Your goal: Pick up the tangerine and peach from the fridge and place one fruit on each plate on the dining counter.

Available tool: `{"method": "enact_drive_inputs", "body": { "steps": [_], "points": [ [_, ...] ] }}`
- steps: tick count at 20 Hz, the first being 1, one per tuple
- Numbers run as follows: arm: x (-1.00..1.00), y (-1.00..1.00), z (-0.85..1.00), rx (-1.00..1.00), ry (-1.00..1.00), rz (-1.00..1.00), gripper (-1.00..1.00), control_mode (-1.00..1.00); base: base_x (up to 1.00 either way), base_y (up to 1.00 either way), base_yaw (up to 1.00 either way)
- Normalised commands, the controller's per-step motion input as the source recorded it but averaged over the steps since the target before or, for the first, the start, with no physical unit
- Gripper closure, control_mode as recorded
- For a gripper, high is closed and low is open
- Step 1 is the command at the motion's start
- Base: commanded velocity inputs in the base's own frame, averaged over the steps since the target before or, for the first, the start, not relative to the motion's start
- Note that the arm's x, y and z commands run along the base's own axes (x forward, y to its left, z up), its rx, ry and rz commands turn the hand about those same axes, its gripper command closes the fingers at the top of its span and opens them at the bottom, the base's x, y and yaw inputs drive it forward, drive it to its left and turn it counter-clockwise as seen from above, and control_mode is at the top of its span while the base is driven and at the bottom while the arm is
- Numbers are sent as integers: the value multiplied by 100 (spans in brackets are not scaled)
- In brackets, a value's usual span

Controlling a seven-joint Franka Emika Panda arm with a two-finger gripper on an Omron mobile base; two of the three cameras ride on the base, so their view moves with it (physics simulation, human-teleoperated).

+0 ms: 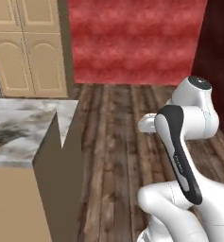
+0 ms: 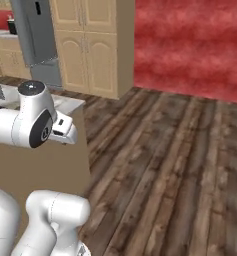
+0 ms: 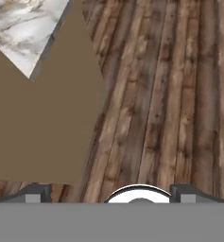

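The gripper (image 3: 109,194) hangs over the dark wood floor (image 3: 179,94), its 2 tips spread apart with nothing between them. The dining counter (image 1: 19,127) has its marbled corner just left of the arm. The grey fridge (image 2: 37,42) stands far back beside tan cupboards (image 2: 90,45).

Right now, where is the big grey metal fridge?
The tall grey metal fridge stands far off at the top left of the right base view, right beside the tan wooden cupboards, beyond the marbled stone dining counter.
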Motion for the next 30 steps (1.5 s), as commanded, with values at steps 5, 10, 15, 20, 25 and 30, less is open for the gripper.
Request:
{"method": "enact_drive_inputs", "body": {
  "steps": [5, 10, 15, 20, 25, 30],
  "points": [
    [0, 0, 0, 0, 0, 0, -100, 100, 100, -85, 56],
    [0, 0, 0, 0, 0, 0, -100, 100, 100, -87, 55],
    [0, 0, 0, 0, 0, 0, -100, 100, 100, -85, 55],
    [0, 0, 0, 0, 0, 0, -100, 100, 97, -92, 51],
    [0, 0, 0, 0, 0, 0, -100, 100, 55, -100, 37],
    [0, 0, 0, 0, 0, 0, -100, 100, 48, -100, 30]
  ]
}}
